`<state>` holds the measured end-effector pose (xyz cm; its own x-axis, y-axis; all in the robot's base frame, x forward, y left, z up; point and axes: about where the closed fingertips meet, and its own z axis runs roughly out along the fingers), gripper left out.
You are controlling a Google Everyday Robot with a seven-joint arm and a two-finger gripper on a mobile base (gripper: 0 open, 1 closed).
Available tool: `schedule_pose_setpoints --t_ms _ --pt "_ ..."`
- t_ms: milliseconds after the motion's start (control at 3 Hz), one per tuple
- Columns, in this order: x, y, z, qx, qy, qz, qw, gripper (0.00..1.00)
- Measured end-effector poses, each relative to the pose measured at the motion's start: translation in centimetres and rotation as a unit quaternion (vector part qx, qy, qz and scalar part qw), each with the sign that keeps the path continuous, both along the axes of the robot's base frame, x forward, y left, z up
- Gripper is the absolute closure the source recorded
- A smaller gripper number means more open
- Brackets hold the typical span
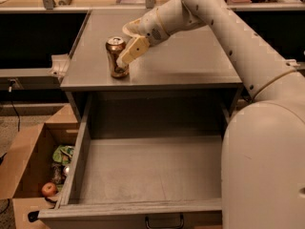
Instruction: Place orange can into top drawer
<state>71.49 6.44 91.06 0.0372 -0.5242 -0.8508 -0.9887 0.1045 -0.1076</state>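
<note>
The orange can (114, 57) stands upright near the front left of the grey cabinet top (190, 66). My gripper (124, 60) reaches in from the right and is right against the can's right side, at about its waist height. The top drawer (147, 168) is pulled wide open below the cabinet top and holds nothing; its small dark handle (164, 222) shows at the bottom edge. The can still rests on the cabinet top.
A white bowl (129, 28) sits behind the can, mostly hidden by my wrist. A brown cardboard box (24, 168) with an apple (48, 189) and other items stands on the floor left of the drawer. My arm and body fill the right side.
</note>
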Motion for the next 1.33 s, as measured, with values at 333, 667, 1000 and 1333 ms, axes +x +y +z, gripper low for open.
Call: schedule_pose_setpoints --t_ms 333,667,1000,1333 --pt "0.0 1.1 -0.5 -0.004 -0.001 0.014 0.9999 0.00" --pt "-0.3 2.0 -1.0 -0.007 0.001 0.027 0.9996 0.27" --pt "-0.8 2.6 -1.2 -0.003 0.003 0.036 0.9993 0.50" --pt "-3.2 2.7 1.1 0.022 -0.022 0.054 0.9981 0.73"
